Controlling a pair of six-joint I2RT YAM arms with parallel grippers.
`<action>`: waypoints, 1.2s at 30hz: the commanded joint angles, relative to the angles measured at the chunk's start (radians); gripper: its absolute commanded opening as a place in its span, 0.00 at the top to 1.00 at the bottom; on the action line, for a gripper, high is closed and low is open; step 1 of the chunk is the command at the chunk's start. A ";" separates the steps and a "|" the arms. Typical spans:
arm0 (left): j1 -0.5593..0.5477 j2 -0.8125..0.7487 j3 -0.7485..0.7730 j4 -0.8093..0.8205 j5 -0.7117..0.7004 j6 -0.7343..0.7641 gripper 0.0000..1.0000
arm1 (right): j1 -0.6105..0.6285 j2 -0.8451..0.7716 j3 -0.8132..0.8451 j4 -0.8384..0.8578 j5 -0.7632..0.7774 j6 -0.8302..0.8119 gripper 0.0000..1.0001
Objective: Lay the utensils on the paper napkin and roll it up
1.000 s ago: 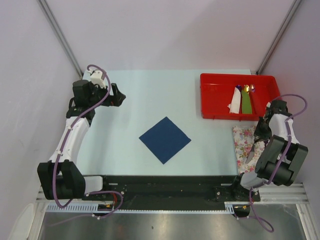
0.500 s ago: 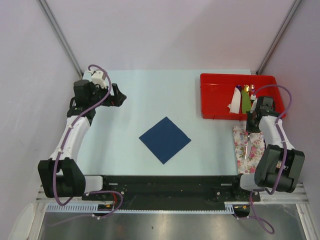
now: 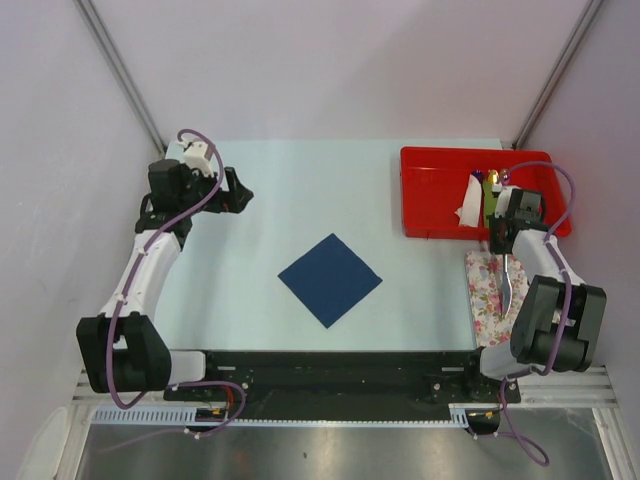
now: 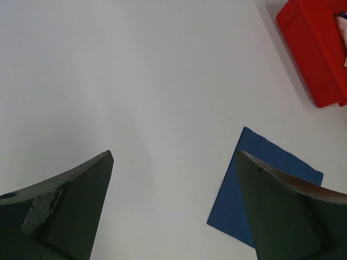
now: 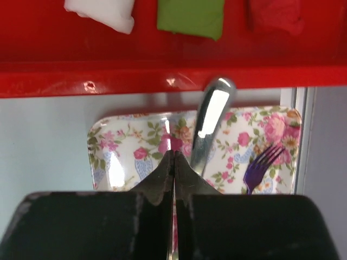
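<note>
Fingers [image 4: 70,206] on the left gripper [image 3: 238,190] are spread wide with nothing in them, up over the far left of the desk [image 3: 300,180]. Right gripper [image 5: 173,160] is pinched fully closed above the flowered tray [image 5: 124,146] by the desk's right edge. A silver utensil [image 5: 209,127] sits right at its tips, can't tell if it's actually gripped. Purple fork [image 5: 260,165] lies on that tray too. Navy paper napkin [image 3: 330,280] is flat mid-desk, bare, well apart from both grippers.
</note>
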 commanded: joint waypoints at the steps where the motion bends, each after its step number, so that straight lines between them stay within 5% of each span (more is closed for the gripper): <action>1: -0.005 0.009 0.035 0.035 0.014 0.022 0.00 | 0.018 0.038 0.009 0.081 -0.033 -0.045 1.00; 4: -0.005 0.011 0.035 0.035 0.022 0.027 0.00 | 0.018 0.056 0.048 0.018 -0.045 -0.034 0.84; 8: -0.005 0.007 0.027 0.032 0.033 0.030 0.00 | -0.018 0.006 0.081 -0.062 -0.152 -0.019 0.33; 11: -0.005 0.004 0.012 0.035 0.034 0.030 0.00 | -0.060 -0.022 0.091 -0.120 -0.210 -0.031 0.24; 17: -0.007 0.000 -0.016 0.057 0.043 0.027 0.00 | -0.158 0.005 0.065 -0.183 -0.325 -0.127 0.26; 36: -0.004 -0.065 -0.095 0.063 0.022 0.099 0.00 | -0.241 0.214 0.004 -0.125 -0.261 -0.194 0.45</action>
